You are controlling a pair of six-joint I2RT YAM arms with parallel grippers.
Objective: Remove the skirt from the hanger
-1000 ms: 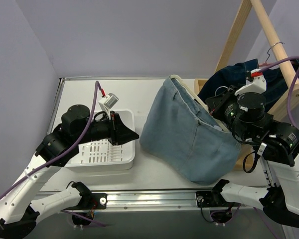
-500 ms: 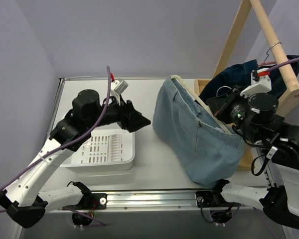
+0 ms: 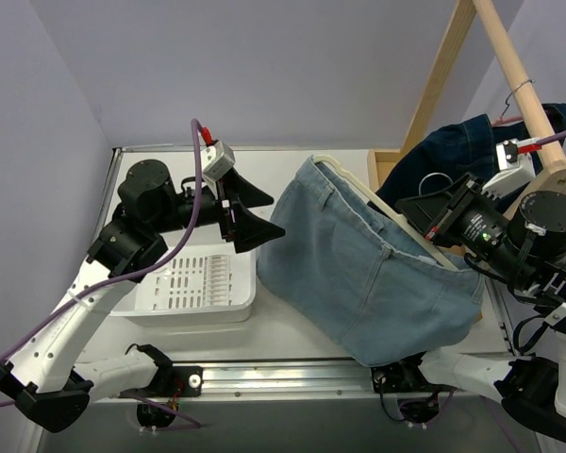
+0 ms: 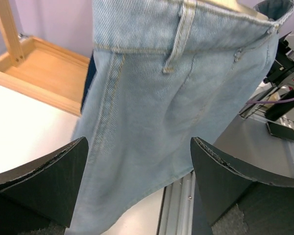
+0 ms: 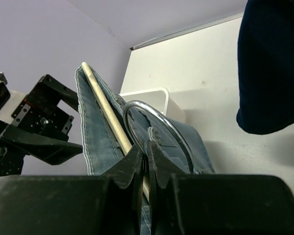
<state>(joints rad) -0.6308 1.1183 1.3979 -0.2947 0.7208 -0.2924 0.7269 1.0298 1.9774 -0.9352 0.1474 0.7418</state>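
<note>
A light blue denim skirt [image 3: 377, 274] with belt loops at its waistband hangs on a tilted pale wooden hanger [image 3: 354, 179]. Its hem drapes low. It sits just ahead of the left claw [image 4: 138, 140], whose fingers are spread wide. The right claw [image 5: 146, 149] is pinched tight on the hanger by its metal hook [image 5: 162, 116].

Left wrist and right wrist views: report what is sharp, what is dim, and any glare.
Left wrist view: the pale blue denim skirt is sharp, weave visible; the left end effector's black fingers are close and dim. Right wrist view: the shiny metal hanger hook catches a glint; the right end effector is dark, underexposed; the navy blue garment shows no detail.
</note>
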